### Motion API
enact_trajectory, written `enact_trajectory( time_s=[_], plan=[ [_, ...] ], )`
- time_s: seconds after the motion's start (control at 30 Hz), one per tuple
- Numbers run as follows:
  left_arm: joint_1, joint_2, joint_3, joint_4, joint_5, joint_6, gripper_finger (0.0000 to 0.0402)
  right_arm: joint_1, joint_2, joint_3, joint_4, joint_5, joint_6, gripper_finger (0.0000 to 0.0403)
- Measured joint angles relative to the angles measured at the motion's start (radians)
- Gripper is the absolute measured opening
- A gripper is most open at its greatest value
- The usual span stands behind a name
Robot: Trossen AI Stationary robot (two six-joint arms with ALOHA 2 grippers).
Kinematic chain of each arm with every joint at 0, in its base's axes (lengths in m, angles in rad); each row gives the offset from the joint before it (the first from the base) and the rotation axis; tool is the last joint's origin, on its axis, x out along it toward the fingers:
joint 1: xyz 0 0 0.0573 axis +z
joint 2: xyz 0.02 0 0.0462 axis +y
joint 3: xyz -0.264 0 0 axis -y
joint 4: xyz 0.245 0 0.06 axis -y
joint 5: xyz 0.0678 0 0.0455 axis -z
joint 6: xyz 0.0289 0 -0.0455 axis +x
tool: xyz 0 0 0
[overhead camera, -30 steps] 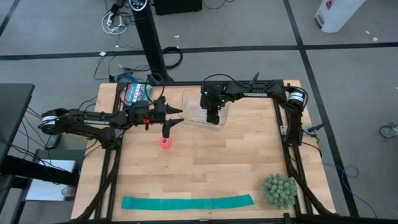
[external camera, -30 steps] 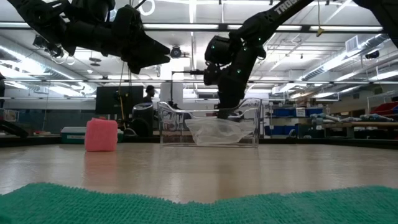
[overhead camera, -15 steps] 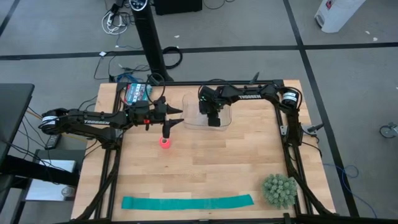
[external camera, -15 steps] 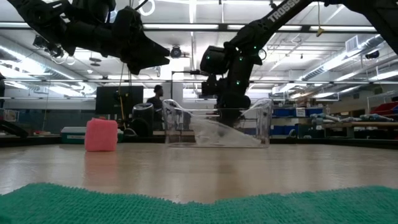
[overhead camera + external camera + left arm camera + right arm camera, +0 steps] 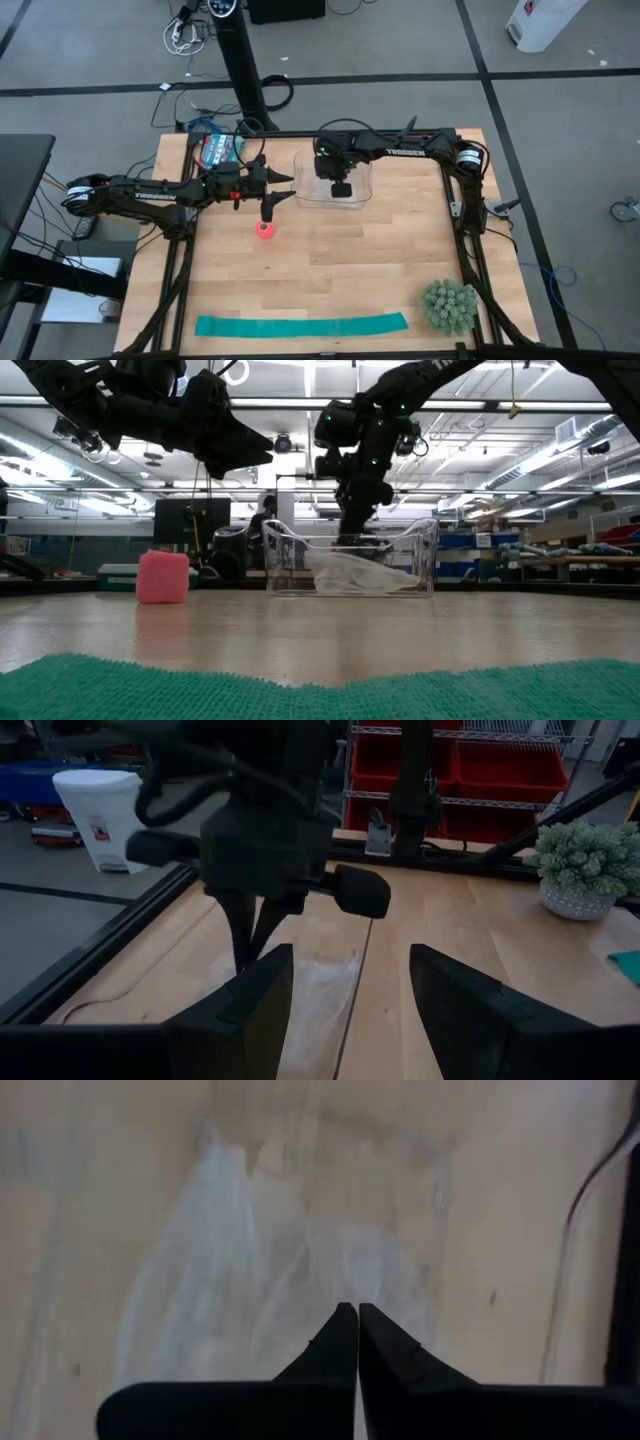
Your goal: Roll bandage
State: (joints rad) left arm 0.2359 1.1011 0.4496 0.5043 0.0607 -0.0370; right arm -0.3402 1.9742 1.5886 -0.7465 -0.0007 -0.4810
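The bandage (image 5: 264, 231) is a small pink-red roll standing on end on the wooden table, left of centre; the low view shows the bandage (image 5: 163, 577) upright. My left gripper (image 5: 279, 188) hovers open just beyond it and above it (image 5: 243, 452), touching nothing. My right gripper (image 5: 340, 188) is shut, its fingers pointing down over a clear plastic container (image 5: 333, 180) at the far middle. In the right wrist view my right gripper (image 5: 357, 1316) has its fingertips closed together with nothing between them, above a crumpled clear film (image 5: 290, 1260).
The clear container (image 5: 350, 565) holds a clear plastic film (image 5: 355, 572). A long teal-green strip (image 5: 300, 325) lies flat along the near edge. A spiky green plant (image 5: 448, 306) stands at the near right corner. A teal box (image 5: 220, 148) sits at the far left.
My right gripper has shut and risen from inside the clear container to above its rim, drifting a little toward the table's left. The container has slid slightly toward the right edge, and the film inside it now lies flatter. The bandage has stayed put.
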Motion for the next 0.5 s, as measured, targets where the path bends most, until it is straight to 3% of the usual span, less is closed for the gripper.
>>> enact_trajectory(
  time_s=[0.2,0.5],
  plan=[
    [0.0,0.0,0.0,-0.003,0.002,-0.009,0.0209,0.006,0.002,0.016,0.046,-0.013,0.034,0.0049],
    [-0.001,0.0,0.0,-0.003,0.007,-0.02,0.0209,0.023,0.08,0.014,0.036,-0.022,0.084,0.0186]
  ],
)
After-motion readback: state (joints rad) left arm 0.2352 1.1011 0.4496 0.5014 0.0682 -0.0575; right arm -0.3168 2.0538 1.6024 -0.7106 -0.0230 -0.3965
